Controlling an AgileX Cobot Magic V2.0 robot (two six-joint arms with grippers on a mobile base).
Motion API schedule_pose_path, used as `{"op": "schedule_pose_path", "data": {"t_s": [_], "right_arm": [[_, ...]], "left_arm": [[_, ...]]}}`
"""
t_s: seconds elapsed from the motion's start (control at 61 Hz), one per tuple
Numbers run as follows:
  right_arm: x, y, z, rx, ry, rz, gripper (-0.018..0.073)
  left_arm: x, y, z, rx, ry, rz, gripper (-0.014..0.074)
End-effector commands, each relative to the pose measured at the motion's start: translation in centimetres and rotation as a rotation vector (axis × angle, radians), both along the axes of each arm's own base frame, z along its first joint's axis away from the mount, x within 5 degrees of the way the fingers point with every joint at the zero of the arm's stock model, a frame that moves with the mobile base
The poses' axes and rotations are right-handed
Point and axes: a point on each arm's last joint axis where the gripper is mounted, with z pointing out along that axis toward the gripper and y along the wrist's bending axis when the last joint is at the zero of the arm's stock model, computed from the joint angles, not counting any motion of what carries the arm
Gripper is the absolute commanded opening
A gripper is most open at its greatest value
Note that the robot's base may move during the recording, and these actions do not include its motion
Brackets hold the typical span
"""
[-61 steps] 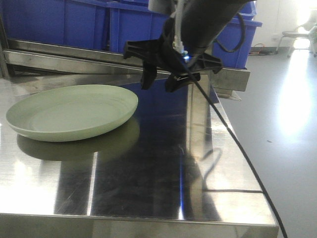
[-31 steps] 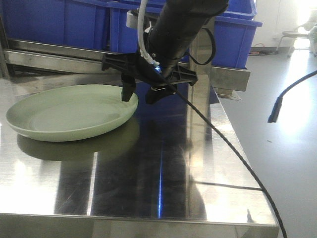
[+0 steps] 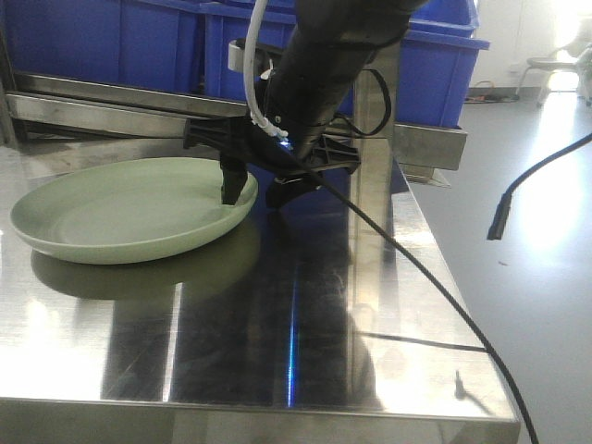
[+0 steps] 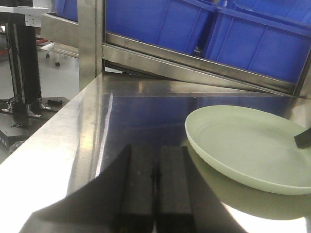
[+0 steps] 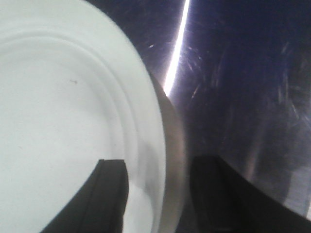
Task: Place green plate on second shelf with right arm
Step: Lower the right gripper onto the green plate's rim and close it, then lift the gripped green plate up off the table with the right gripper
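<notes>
We see the green plate lying flat on the left part of the shiny steel table. The right gripper is open wide over the plate's right rim. One finger hangs inside the plate and the other hangs outside it, so it holds nothing. We cannot tell if a finger touches the plate. The left gripper is low over the table near the plate, its fingers pressed together on nothing. Behind, big blue bins sit on a steel shelf, and we cannot see into them.
</notes>
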Motion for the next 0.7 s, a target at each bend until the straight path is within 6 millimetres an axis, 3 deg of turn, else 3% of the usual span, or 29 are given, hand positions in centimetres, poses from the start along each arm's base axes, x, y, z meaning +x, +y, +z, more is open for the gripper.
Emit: {"op": "schedule_pose_path", "data": {"t_s": [0.0, 0.049, 0.229, 0.475, 0.688], "right_arm": [[0.1, 0.4, 3.7, 0.081, -0.099, 0.001, 0.0407], [0.1, 0.5, 3.7, 0.081, -0.099, 0.001, 0.0362], [0.0, 0.5, 3.9, 0.085, -0.104, 0.002, 0.0036], [-0.4, -0.3, 7.0, 0.125, -0.162, -0.005, 0.0057], [-1.1, -3.6, 11.7, 0.141, -0.26, -0.036, 0.0057]], "left_arm": [[0.0, 0.1, -0.4, -0.004, -0.07, 0.006, 0.0125], [0.0, 0.1, -0.4, -0.004, -0.07, 0.006, 0.0125], [0.0, 0.1, -0.4, -0.004, -0.07, 0.006, 0.0125], [0.0, 0.1, -0.4, -0.004, -0.07, 0.006, 0.0125], [0.0, 0.1, -0.4, -0.004, -0.07, 0.006, 0.0125]]}}
